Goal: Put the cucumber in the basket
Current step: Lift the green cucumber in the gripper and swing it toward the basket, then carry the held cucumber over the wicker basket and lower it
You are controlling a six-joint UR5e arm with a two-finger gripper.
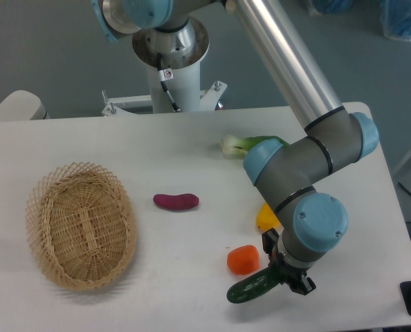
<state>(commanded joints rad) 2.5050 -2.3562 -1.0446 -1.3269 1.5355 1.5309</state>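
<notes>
Claw on the cucumber, lower right of frame.

I see my claw [283,274] closed around one end of the cucumber [252,288], which looks slightly lifted off the surface [192,152]; the basket [81,225] waits well apart at left.

views: one fixed camera | position: raised, across the counter [192,149] from the arm's base [171,52] | facing: down and toward the base | range: medium, counter runs out of frame at left, near edge cut off | overlap: none, single view
</notes>
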